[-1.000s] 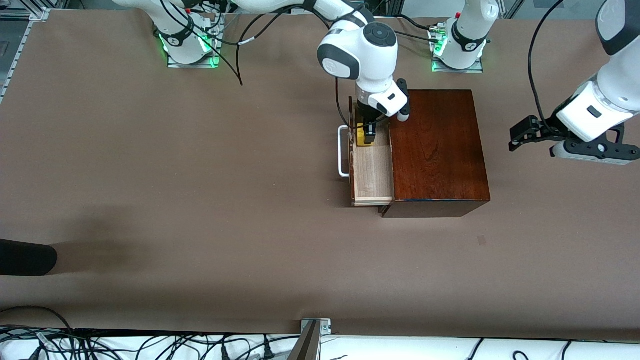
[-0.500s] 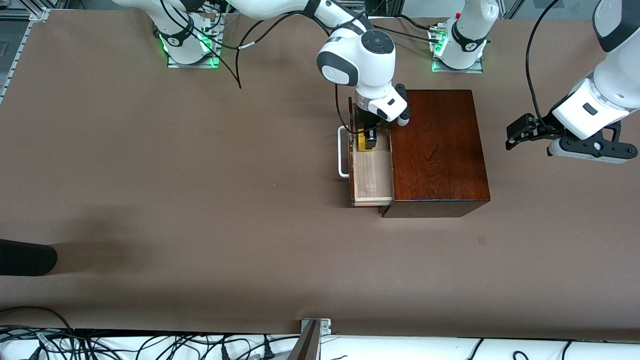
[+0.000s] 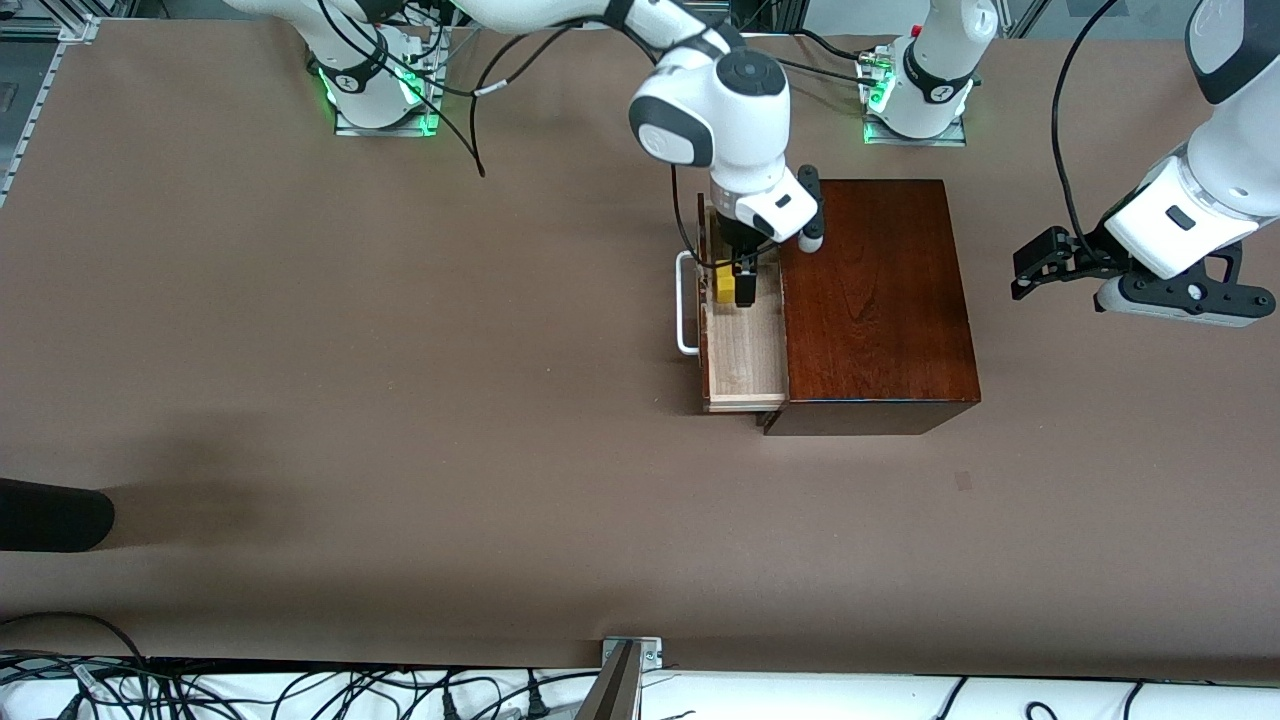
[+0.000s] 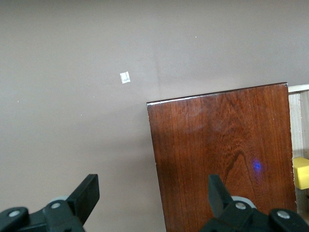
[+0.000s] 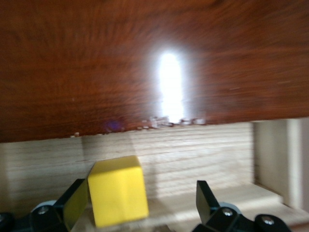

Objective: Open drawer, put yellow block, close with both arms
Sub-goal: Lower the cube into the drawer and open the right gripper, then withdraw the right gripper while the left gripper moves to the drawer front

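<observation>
- Front view: the drawer (image 3: 745, 350) is seen pulled out of the mahogany box (image 3: 875, 300) toward the right arm's end of the table, white handle (image 3: 685, 305) out front. The right gripper (image 3: 735, 285) is lowered into the tray's end farther from the camera, and the yellow block (image 3: 724, 283) is spotted right at its fingers. The left gripper (image 3: 1035, 268) is held up over bare table (image 3: 400, 400) at the left arm's end, well apart from the box, just waiting.
- Left wrist view: the left gripper's fingers (image 4: 87, 193) are spread wide, nothing between them. The box top is seen below, with a sliver of the block (image 4: 301, 172) at the tray's edge.
- Right wrist view: the block (image 5: 118, 191) is sat on the pale tray floor between the right gripper's fingers (image 5: 205, 195), which are parted. One finger looks just beside the block; whether it's touched can't be told. The other is clearly apart.
</observation>
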`<control>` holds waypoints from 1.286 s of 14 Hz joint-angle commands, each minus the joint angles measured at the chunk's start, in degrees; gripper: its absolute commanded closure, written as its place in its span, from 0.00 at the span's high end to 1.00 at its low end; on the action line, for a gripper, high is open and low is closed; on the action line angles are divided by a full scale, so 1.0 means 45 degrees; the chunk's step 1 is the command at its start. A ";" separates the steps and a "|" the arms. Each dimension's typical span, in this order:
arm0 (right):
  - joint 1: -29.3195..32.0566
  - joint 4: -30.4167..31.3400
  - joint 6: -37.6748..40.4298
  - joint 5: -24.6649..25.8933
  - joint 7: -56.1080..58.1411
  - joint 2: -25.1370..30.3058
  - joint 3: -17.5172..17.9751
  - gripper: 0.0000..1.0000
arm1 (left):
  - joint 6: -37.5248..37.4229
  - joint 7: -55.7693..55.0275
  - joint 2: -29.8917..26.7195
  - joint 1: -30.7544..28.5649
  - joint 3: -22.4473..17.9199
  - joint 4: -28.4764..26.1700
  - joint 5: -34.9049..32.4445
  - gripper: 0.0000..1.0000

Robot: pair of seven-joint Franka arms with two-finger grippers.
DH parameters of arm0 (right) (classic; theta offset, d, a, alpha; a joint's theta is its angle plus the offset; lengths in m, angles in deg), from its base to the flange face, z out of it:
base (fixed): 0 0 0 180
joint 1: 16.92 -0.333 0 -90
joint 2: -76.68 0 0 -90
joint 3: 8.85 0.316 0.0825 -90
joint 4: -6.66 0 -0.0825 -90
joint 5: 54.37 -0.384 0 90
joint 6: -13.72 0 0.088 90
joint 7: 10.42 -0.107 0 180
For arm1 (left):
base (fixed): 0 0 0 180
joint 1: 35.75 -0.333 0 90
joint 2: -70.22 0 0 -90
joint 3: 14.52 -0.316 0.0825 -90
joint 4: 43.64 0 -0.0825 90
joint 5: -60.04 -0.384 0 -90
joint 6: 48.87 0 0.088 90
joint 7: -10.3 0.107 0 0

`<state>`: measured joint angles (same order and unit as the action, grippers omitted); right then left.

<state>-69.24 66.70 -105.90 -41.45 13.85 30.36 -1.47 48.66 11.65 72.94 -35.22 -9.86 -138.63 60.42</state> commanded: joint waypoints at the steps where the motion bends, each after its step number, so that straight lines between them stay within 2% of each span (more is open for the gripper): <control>1: 0.0413 0.0194 0.0955 -0.0488 -0.0238 0.1463 -0.0018 1.00 | -0.0324 0.0109 -0.0020 -0.0020 -0.0001 0.0249 0.0151 1.00; 5: 0.2538 0.0213 0.2634 -0.0798 -0.0257 0.3065 -0.0037 1.00 | -0.0615 0.0129 -0.0020 -0.0039 -0.0020 0.0384 0.0151 1.00; 8: 0.5135 0.0213 0.2677 -0.1675 0.0112 0.3750 0.0020 1.00 | -0.2235 0.0207 0.0038 0.0097 0.0253 0.0873 0.0307 1.00; 9: 0.5683 0.0561 0.2696 -0.2125 0.0249 0.4313 -0.0076 1.00 | -0.2374 0.0497 0.0058 0.0155 0.0369 0.0874 0.0346 1.00; 12: 0.7440 0.3601 0.2619 -0.3472 0.0095 0.6518 -0.0603 1.00 | -0.2414 0.3263 0.0369 0.0467 0.0994 0.0893 0.0579 1.00; 15: 0.9121 0.5793 0.2813 -0.3828 0.0015 0.8201 -0.0682 1.00 | -0.2336 0.3957 0.0876 0.1479 0.1093 0.1243 0.1225 1.00; 18: 0.9243 0.6092 0.4393 -0.3809 -0.0353 0.8848 -0.1832 1.00 | -0.2356 0.3703 0.2026 0.3528 0.1074 0.1945 0.1748 1.00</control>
<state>-27.74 89.83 -88.25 -57.42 14.46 66.01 -7.97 38.96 27.55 77.21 -24.95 -4.54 -134.64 65.93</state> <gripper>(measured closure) 0.000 0.000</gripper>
